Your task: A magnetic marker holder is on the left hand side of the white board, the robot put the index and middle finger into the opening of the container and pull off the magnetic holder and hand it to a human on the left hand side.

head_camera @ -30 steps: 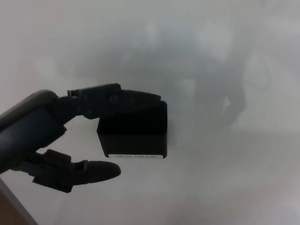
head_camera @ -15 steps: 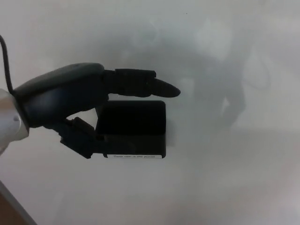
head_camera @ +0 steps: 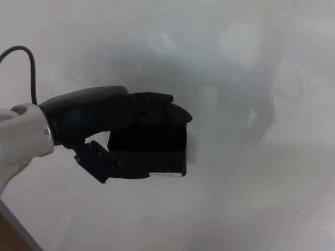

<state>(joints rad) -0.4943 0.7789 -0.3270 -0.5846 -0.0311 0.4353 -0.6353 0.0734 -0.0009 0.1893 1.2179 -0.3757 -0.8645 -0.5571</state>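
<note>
The whiteboard point(head_camera: 251, 63) is showing a smooth, glossy face with blurred reflections. The marker holder point(head_camera: 157, 149) and left hand point(head_camera: 104, 123) are looking like matt black plastic, perhaps; the forearm shell point(head_camera: 21, 138) is gleaming white.

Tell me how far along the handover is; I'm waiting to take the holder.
Done: the left hand has reached the black magnetic marker holder, with its fingers curled over the holder's top edge and its thumb at the lower left corner. In hand: securing the grip; the holder appears to sit against the whiteboard. Left: pulling it off and passing it to a person; none is in view.
</note>
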